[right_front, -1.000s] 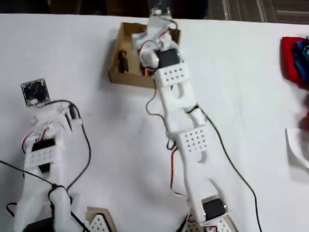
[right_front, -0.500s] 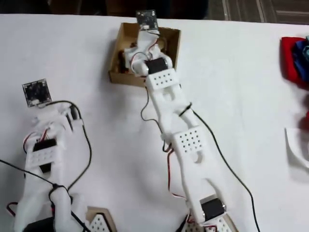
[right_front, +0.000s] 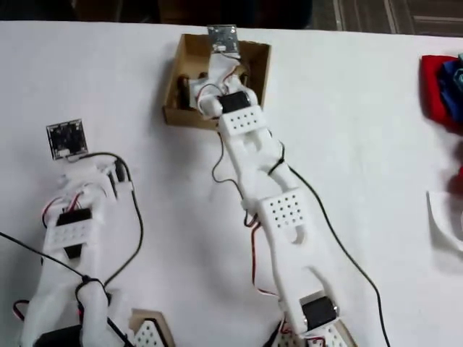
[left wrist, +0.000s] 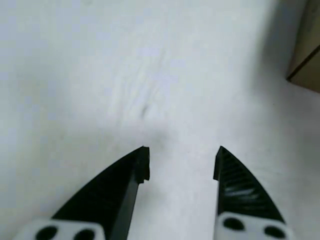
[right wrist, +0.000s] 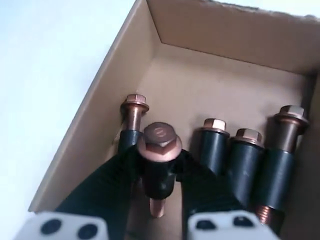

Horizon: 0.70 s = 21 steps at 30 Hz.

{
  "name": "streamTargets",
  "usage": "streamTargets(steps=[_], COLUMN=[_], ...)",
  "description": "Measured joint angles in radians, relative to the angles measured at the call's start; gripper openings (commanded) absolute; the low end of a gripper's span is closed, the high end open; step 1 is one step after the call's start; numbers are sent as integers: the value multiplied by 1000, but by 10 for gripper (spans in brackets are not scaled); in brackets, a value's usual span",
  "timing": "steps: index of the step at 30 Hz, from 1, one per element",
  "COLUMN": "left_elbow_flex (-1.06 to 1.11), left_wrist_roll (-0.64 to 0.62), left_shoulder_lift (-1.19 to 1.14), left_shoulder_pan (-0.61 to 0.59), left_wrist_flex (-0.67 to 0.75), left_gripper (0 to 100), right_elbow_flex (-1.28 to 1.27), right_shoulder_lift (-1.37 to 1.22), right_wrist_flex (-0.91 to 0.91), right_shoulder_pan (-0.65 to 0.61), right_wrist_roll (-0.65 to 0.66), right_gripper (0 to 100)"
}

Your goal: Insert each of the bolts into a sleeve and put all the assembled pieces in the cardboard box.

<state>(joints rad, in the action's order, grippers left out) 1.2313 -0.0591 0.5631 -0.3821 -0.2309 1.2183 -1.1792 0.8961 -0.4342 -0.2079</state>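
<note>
**A:** Right gripper [right wrist: 157, 167], state?

**B:** Clamped on an assembled piece [right wrist: 159, 150]. Black fingers on either side of its black sleeve, copper bolt head facing the wrist camera, threaded tip poking out the far end. It's held inside the cardboard box [right wrist: 97, 130]. Can't tell if the tip touches the floor.

**A:** Anything else in there?

**B:** Four more sleeved bolts [right wrist: 214, 145] lying on the box floor. One is just beside a side wall, partly behind the held piece. The other three lie side by side, near the opposite wall.

**A:** Left gripper [left wrist: 181, 162]?

**B:** Fingers apart, nothing between them, over bare white table [left wrist: 125, 75].

**A:** Layout from the high view?

**B:** Box at 12 o'clock on the table. Right arm [right_front: 282, 210] stretches from 6 o'clock up into it. Left arm [right_front: 69, 231] at 8 o'clock, well apart from the box. Red cloth [right_front: 441, 87] at the 3 o'clock edge.
</note>
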Motion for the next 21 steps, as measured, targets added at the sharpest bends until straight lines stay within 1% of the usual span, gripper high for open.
streamTargets(steps=[2, 13, 15, 18, 19, 21], left_elbow_flex=[0, 0, 0, 2, 2, 2], left_wrist_roll=[0, 0, 0, 0, 0, 0], left_shoulder_lift=[0, 0, 0, 0, 0, 5], left_shoulder_pan=[0, 0, 0, 0, 0, 0], left_wrist_flex=[0, 0, 0, 0, 0, 0], left_gripper=[222, 222, 222, 222, 222, 222], right_elbow_flex=[0, 2, 2, 17, 37, 95], right_shoulder_lift=[0, 2, 2, 2, 5, 25], right_wrist_flex=[-2, -8, -8, 29, 66, 161], right_shoulder_pan=[0, 6, 14, 40, 51, 75], right_wrist_roll=[-3, -3, -3, -3, -3, -3], right_gripper=[155, 151, 115, 29, 15, 36])
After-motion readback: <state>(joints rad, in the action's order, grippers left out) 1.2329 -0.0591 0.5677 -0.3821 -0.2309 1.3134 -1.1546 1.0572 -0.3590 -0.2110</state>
